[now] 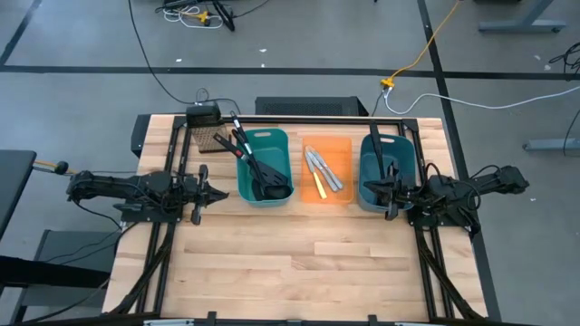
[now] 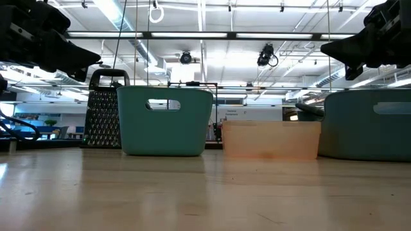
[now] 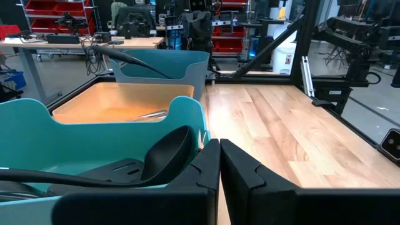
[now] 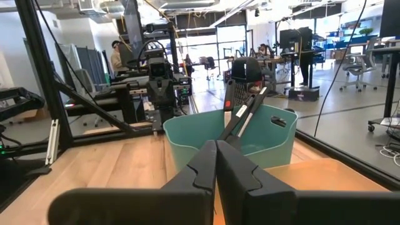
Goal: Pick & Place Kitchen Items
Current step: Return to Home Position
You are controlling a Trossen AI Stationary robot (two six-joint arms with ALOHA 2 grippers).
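Left pincer (image 1: 203, 193) is fully closed and holds nothing, at 8 o'clock of the teal bin (image 1: 269, 134) with the black utensils (image 1: 256, 168). Right pincer (image 1: 391, 192), closed and empty too, is at 4 o'clock of the orange bin (image 1: 328, 142), where the silver knives (image 1: 326, 168) and the yellow-handled knife (image 1: 318, 187) lie.

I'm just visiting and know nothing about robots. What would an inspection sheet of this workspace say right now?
Surface: wooden table, three bins in a row.
Job's things: black utensils in left teal bin; silver knives and yellow-handled knife in orange bin; black handle leaning from right teal bin.
Clutter: grater beside left teal bin.
Claws: left claw shut, left of bins; right claw shut, at right teal bin.
Cables: yellow cable, black cable on floor.
Surroundings: red shelving beyond table.
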